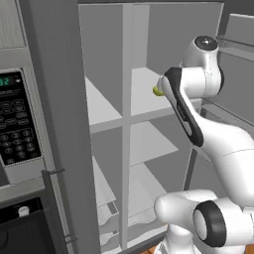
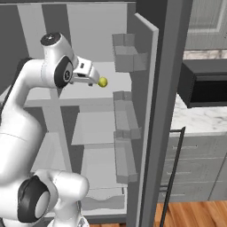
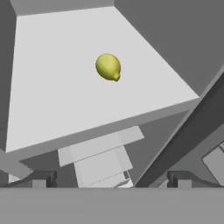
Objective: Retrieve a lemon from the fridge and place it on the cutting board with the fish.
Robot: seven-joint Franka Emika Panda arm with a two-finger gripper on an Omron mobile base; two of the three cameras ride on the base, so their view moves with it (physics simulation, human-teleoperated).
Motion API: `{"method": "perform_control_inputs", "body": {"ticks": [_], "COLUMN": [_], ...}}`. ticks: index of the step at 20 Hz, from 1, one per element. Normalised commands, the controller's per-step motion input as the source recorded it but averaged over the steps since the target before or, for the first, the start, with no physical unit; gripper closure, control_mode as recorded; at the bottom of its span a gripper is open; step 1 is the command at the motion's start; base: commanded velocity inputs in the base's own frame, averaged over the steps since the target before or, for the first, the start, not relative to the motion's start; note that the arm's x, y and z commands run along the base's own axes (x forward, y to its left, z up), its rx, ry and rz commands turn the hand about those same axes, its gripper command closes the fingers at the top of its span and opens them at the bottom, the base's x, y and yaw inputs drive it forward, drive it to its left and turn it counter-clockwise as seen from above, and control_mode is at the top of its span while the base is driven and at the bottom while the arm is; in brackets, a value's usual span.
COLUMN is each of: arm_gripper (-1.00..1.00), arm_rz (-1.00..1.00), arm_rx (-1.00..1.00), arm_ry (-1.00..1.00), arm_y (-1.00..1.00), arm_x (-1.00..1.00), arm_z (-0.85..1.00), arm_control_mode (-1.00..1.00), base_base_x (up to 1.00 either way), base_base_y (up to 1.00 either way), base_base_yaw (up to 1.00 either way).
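Note:
The lemon, small and yellow-green, lies on an upper pale grey shelf of the open fridge. From the left base it peeks out as a yellow spot at the edge of my forearm. From the right base my gripper reaches into the fridge at that shelf's height, just left of the lemon and apart from it. My gripper is open, its fingertips wide apart and holding nothing, with the lemon ahead of them. The cutting board and the fish are out of view.
The open fridge door carries stacked bins close to the right of the hand. A vertical divider splits the shelves. A microwave keypad and oven front stand left of the fridge. A marble counter lies to the right.

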Motion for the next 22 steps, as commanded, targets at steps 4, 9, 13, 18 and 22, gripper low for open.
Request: {"method": "perform_control_inputs", "body": {"ticks": [4,9,13,18,22], "arm_gripper": [-1.0,-1.0,-1.0,-1.0,-1.0], "arm_rz": [0.06,0.08,0.03,0.0,0.0], "arm_rx": [0.0,0.0,0.0,0.0,0.0], "arm_ry": [0.0,0.0,0.02,0.15,0.07], "arm_y": [-0.11,0.0,0.0,0.0,0.0], "arm_x": [0.62,0.45,0.58,0.53,0.52], "arm_z": [-0.21,-0.1,-0.01,-0.04,-0.15], "arm_control_mode": [-1.0,-1.0,-1.0,-1.0,-1.0], "base_base_x": [0.0,0.0,0.0,0.0,0.0], "base_base_y": [0.0,0.0,0.0,0.0,0.0], "base_base_yaw": [0.0,0.0,0.0,0.0,0.0]}}
